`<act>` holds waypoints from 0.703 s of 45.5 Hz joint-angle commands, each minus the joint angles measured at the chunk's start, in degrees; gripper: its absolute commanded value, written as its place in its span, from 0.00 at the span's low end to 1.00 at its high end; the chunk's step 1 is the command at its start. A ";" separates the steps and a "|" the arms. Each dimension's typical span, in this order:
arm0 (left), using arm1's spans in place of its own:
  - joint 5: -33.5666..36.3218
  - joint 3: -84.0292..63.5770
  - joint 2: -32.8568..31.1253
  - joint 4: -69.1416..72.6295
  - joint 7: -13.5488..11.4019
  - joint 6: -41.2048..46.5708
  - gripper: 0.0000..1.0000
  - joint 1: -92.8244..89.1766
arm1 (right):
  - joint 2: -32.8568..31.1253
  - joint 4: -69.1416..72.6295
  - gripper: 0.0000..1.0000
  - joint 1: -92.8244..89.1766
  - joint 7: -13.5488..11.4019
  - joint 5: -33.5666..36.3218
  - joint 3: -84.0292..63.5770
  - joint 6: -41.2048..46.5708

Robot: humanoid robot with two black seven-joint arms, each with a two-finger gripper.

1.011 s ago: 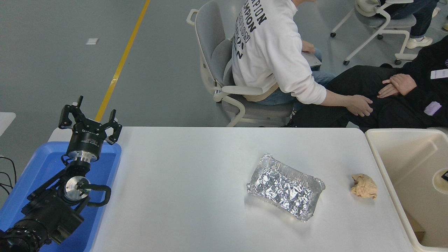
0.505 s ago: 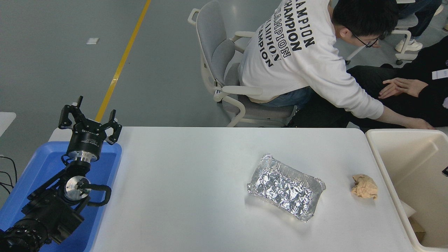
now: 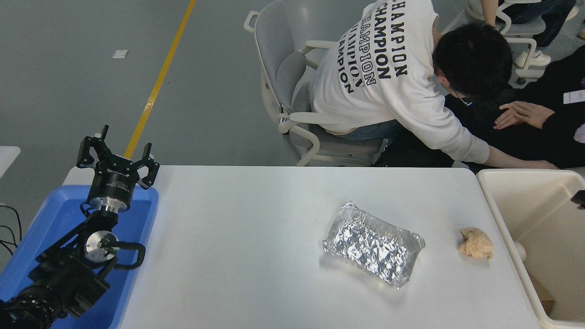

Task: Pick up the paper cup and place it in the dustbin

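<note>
The dustbin (image 3: 498,214), a cream-beige tub, stands off the table's right end. Inside it, low against its left wall, lies a small cream-white rounded shape that looks like the paper cup (image 3: 521,250), partly hidden by the rim. Only a black tip of my right gripper (image 3: 579,199) shows at the picture's right edge, over the bin and apart from the cup. My left gripper (image 3: 118,155) is parked open and empty at the lower left, over the blue tray (image 3: 50,214).
A crinkled silver foil tray (image 3: 372,244) and a crumpled tan paper wad (image 3: 476,243) lie on the white table (image 3: 251,237). A person in a white sweatshirt (image 3: 384,77) leans from a chair, a hand (image 3: 544,164) at the bin's far rim. Another person sits at the far right.
The cup has left the gripper at the right edge and dropped to the bin's left wall. The right gripper has risen slightly. The person in white has leaned down toward the bin.
</note>
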 commanded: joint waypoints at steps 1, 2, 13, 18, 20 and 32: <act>0.00 0.09 0.00 0.00 -0.02 0.08 0.99 0.00 | 0.53 15.79 1.00 24.49 0.14 0.01 -16.84 4.39; 0.00 0.09 0.00 0.00 -0.02 0.08 0.99 0.00 | 0.62 15.88 1.00 25.73 0.14 0.01 -17.02 6.05; 0.00 0.09 0.00 0.00 -0.02 0.08 0.99 0.00 | 7.99 16.06 1.00 40.76 0.14 0.01 -16.23 37.42; 0.00 0.09 0.00 0.00 -0.02 0.08 0.99 0.00 | 13.88 16.15 1.00 43.93 0.05 0.01 -16.05 39.65; 0.00 0.09 0.00 0.00 -0.02 0.08 0.99 0.00 | 15.81 16.32 1.00 44.98 0.05 0.01 -15.35 39.65; -0.09 0.09 0.00 0.00 -0.02 0.08 0.99 0.00 | 21.62 23.70 1.00 54.30 0.05 -0.16 -10.26 39.65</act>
